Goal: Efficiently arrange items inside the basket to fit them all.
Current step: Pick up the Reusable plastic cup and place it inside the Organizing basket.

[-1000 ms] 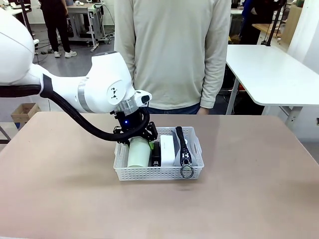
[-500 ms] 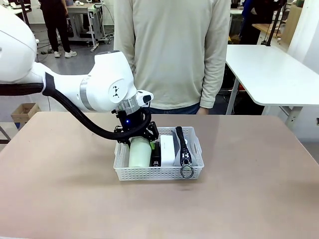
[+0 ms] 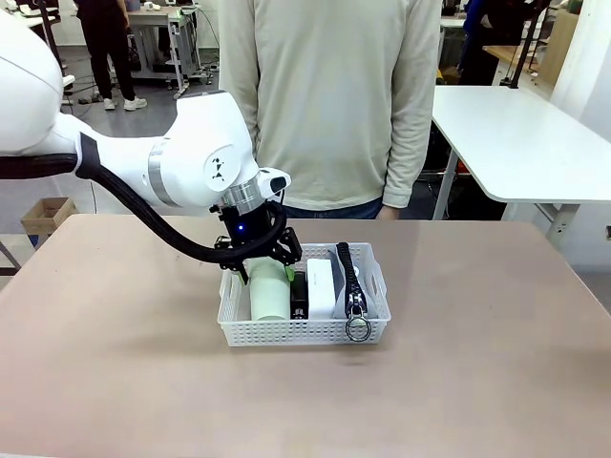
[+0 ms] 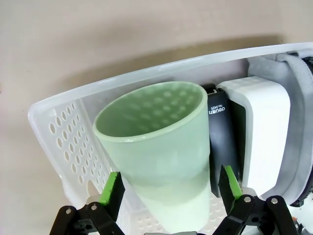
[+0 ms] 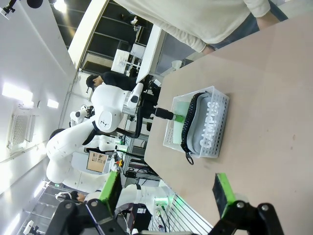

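The basket (image 3: 304,329) was used as the landmark here, parked on the tan worktop (image 3: 477,382) roughly mid-way across. Nearest the camera, its front wall was overhung by the ring pull (image 3: 358,329) of the grey zip pouch (image 3: 355,281), which was stood on edge along the basket's right side, zipper up. Just left of the pouch, the small white box (image 3: 321,286) was wedged in, and left of that the black stapler (image 3: 299,294) was squeezed between box and cup. The pale green cup (image 3: 270,291) was laid on its side in the basket's left end, mouth toward the front wall.

From the left wrist camera, the cup (image 4: 156,147) was seen sitting between the green pads (image 4: 113,193) of the left claw (image 4: 168,188), with the pads spread apart on either side of it; whether they were touching the cup could not be told. The stapler (image 4: 221,132) and box (image 4: 261,132) were lined up beside it.

The right claw (image 5: 166,193) was held well away from the basket (image 5: 205,128), pads wide apart with nothing between them.

At the far edge, behind the basket, a person in a cream sweater (image 3: 329,95) was stood.
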Robot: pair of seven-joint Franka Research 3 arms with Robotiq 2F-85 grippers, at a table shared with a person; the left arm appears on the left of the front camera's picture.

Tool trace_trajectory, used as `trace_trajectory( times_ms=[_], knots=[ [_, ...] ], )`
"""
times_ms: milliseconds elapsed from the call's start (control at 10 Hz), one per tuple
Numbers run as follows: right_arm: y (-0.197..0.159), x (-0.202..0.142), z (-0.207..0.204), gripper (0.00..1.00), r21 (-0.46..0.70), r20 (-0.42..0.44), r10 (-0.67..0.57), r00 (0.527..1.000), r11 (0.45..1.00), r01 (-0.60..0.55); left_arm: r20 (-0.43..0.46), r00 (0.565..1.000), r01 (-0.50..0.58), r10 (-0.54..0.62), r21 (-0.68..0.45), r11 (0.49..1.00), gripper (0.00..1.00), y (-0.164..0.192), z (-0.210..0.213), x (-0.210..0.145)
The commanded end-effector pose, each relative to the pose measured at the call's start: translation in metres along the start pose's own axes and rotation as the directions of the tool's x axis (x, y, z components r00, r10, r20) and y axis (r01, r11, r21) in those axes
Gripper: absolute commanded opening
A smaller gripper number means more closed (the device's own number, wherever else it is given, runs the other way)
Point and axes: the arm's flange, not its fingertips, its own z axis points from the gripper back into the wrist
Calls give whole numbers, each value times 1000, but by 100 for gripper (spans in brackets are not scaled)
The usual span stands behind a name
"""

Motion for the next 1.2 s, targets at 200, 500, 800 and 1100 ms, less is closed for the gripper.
trace_trajectory(
  times_ms=[200,500,800,1100],
  knots=[
    [2,2,0,100,14,11,7,1000,1000,-7,37,999,17,-16,-27,999,100,-1,27,-17],
    [2,2,0,100,14,11,7,1000,1000,-7,95,966,257,-239,-413,874,100,26,111,-65],
    [2,2,0,100,14,11,7,1000,1000,-7,220,943,331,-248,-669,665,100,121,169,-109],
    [2,2,0,100,14,11,7,1000,1000,-7,328,944,267,45,-836,479,100,255,167,-158]
  ],
)
